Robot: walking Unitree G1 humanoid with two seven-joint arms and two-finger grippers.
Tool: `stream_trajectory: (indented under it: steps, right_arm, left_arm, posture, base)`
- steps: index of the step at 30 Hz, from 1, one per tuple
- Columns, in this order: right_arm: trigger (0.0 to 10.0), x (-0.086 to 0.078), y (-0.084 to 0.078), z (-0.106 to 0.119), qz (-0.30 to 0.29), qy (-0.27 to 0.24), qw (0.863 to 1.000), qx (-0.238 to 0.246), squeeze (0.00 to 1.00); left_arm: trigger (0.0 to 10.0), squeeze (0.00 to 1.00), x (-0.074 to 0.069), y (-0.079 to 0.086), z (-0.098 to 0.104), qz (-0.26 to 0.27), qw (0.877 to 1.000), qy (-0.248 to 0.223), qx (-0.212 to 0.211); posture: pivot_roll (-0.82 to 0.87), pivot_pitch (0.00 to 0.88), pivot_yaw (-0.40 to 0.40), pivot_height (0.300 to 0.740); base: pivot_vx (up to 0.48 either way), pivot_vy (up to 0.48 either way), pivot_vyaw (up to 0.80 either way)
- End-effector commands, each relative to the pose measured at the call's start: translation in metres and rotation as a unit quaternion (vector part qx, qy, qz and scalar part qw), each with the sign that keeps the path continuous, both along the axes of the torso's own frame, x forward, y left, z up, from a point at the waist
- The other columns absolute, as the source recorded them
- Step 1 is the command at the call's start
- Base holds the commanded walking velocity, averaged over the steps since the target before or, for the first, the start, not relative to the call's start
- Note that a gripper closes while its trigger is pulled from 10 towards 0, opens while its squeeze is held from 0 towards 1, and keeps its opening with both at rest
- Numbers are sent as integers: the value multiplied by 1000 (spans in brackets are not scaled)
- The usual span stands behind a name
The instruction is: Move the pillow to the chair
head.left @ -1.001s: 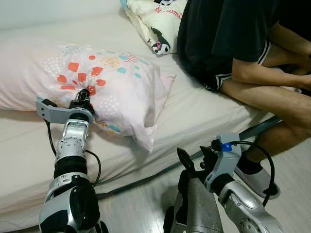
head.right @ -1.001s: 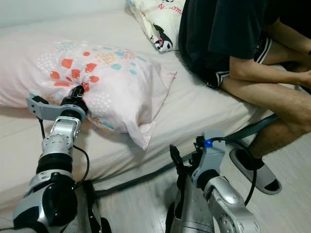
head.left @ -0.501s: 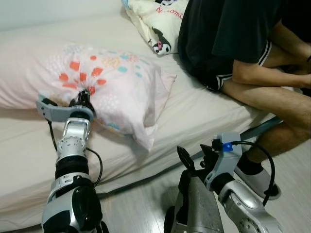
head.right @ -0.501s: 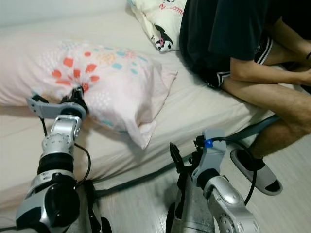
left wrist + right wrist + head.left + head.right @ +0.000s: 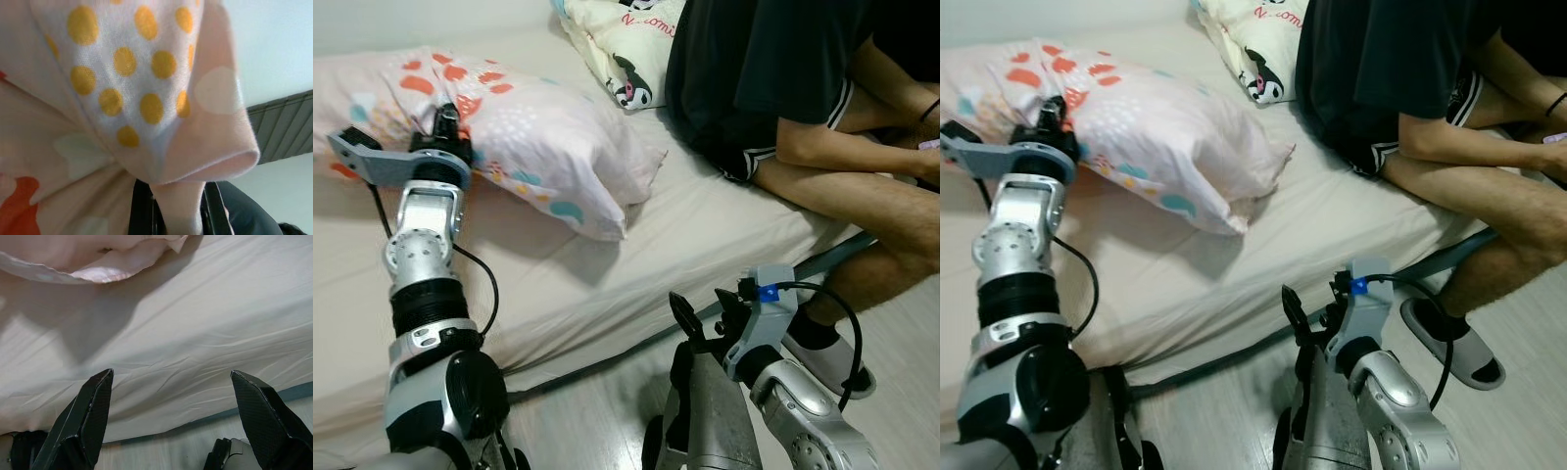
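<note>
The left gripper was clamped on a fold of the pale pink pillow with coloured spots, raised off the white-sheeted bed. The right gripper hung spread wide beside the bed edge, well apart from the pillow; a seated person was beyond it.

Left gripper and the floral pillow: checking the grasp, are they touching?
Touching. The left wrist view shows the left gripper pinching a fold of the floral pillow between its fingers.

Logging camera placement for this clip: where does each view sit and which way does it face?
Left and right eye views: head, facing down at the bed; both arms show, left hand gripping the pillow, beside a seated person.
Left wrist view: along its fingers, pinching pillow fabric.
Right wrist view: between open right hand fingers toward the bed.
Shared: pillow.
</note>
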State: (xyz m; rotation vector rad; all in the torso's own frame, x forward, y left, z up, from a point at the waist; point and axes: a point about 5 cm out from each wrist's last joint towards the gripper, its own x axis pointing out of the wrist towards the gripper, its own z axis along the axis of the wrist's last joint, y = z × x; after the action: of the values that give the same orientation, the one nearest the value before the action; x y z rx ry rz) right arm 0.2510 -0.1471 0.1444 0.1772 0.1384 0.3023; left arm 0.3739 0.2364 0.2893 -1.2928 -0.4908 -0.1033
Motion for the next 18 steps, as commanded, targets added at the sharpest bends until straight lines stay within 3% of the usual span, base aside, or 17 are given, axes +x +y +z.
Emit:
stream_trajectory:
  steps: [1,7,10,11,13,15,17,18]
  right_arm:
    - [10000,1,-1,-5,1,7,1000,-5,0]
    - [10000,2,-1,-6,2,6,1000,-5,0]
    - [10000,3,-1,-6,3,6,1000,-5,0]
    - [10000,3,-1,-6,3,7,1000,-4,0]
    - [10000,2,-1,-6,3,7,1000,-3,0]
    - [10000,2,-1,-6,3,7,1000,-3,0]
    - [10000,2,-2,-6,2,8,1000,-3,0]
    - [10000,2,-2,-6,2,8,1000,-3,0]
  left_arm:
    - [0,0,-17,18,37,31,997,-67,13]
    - [0,0,-23,20,42,38,997,-65,34]
    - [0,0,-27,21,36,48,996,-32,67]
    - [0,0,-32,18,18,44,994,26,93]
    - [0,0,-36,13,1,36,992,73,100]
    - [0,0,-36,13,1,36,992,73,100]
    - [0,0,-49,0,-20,21,986,125,110]
    - [0,0,-49,0,-20,21,986,125,110]
  posture:
    - [-96,191,-13,355]
    - [-99,191,-13,355]
    - [-93,192,-8,355]
    - [-85,205,-4,355]
    - [-81,209,-2,355]
    - [-81,209,-2,355]
    - [-75,205,3,355]
    - [-75,205,3,355]
  base:
    - [0,0,0]
    - [0,0,0]
    - [0,0,0]
    - [0,0,0]
    - [0,0,0]
    - [0,0,0]
    - [0,0,0]
    - [0,0,0]
